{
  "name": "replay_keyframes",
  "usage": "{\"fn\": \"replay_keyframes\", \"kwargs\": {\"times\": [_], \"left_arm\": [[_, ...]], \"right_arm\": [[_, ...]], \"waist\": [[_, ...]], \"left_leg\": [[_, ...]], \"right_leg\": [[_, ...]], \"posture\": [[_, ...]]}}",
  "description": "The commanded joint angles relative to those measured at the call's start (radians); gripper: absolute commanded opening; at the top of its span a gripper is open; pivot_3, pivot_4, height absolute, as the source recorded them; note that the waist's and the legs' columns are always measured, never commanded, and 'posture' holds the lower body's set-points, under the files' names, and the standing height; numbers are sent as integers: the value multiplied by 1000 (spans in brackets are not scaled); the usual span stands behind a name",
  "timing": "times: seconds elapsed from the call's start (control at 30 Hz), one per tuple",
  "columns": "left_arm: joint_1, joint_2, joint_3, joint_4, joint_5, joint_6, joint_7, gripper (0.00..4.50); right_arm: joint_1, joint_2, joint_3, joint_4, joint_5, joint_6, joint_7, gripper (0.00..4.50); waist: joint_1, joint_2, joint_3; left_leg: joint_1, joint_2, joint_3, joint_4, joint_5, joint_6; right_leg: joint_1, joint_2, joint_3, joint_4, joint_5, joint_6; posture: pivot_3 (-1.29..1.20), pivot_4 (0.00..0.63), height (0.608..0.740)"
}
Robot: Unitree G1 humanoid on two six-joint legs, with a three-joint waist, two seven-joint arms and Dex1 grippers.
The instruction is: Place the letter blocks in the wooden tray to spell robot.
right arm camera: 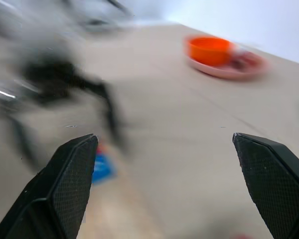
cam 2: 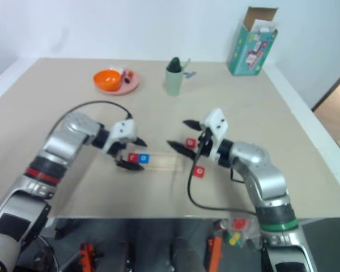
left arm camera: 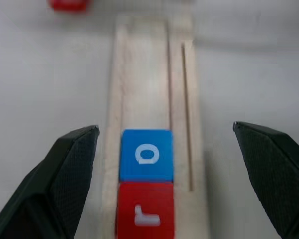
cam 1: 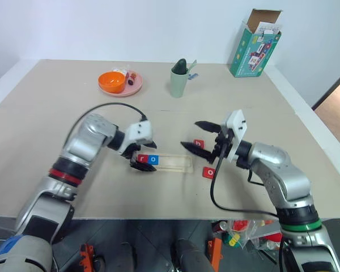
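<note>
Left eye view has r and o seated at the wooden tray (cam 1: 175, 163)'s left end; right gripper (cam 1: 199, 137), wide open and empty, hangs right over a loose red block (cam 1: 199, 144); left gripper (cam 1: 143, 154) is open too.

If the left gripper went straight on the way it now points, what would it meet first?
Probably the blue o block. The open left gripper points down along the wooden tray, its fingers straddling that block and the red r block beside it. Depth is unclear; it might land on bare tray just beyond.
</note>
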Motion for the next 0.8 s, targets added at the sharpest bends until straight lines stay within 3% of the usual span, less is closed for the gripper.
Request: {"fn": "replay_keyframes", "kwargs": {"times": [0.03, 0.23, 0.47, 0.67, 0.8], "left_arm": [[99, 25, 176, -214, -260, 187, -19, 4470], [349, 61, 294, -439, -335, 126, 100, 4470], [596, -109, 325, -680, -310, 53, 466, 4470], [643, -184, 315, -713, -268, -11, 659, 4470], [645, -188, 301, -704, -273, -27, 701, 4470]], "right_arm": [[-44, 36, -3, 21, -62, 57, -126, 4500], [21, 115, 58, -18, -118, 96, -205, 4500], [23, 130, 37, 19, -194, 165, -324, 4500], [35, 172, 37, 9, -218, 189, -383, 4500], [20, 147, 23, 36, -170, 139, -275, 4500]], "waist": [[-3, 1, 0], [2, 1, 0], [5, 1, 0], [2, 1, 0], [1, 1, 0]], "left_leg": [[0, 0, 0, -1, 0, 0], [0, 1, -1, -2, 0, 0], [-1, -2, 1, 0, 2, -4], [3, -2, 4, -1, 8, -3], [5, -2, 6, -2, 12, -3]], "right_leg": [[0, 0, 0, 0, 0, 0], [0, 0, -1, 1, -1, -3], [1, -5, 0, -1, 2, 0], [2, -3, 3, -2, 5, -3], [3, -3, 4, -2, 7, -4]], "posture": [[0, 150, 740], [0, 150, 740], [0, 150, 740], [0, 150, 740], [0, 150, 740]]}}
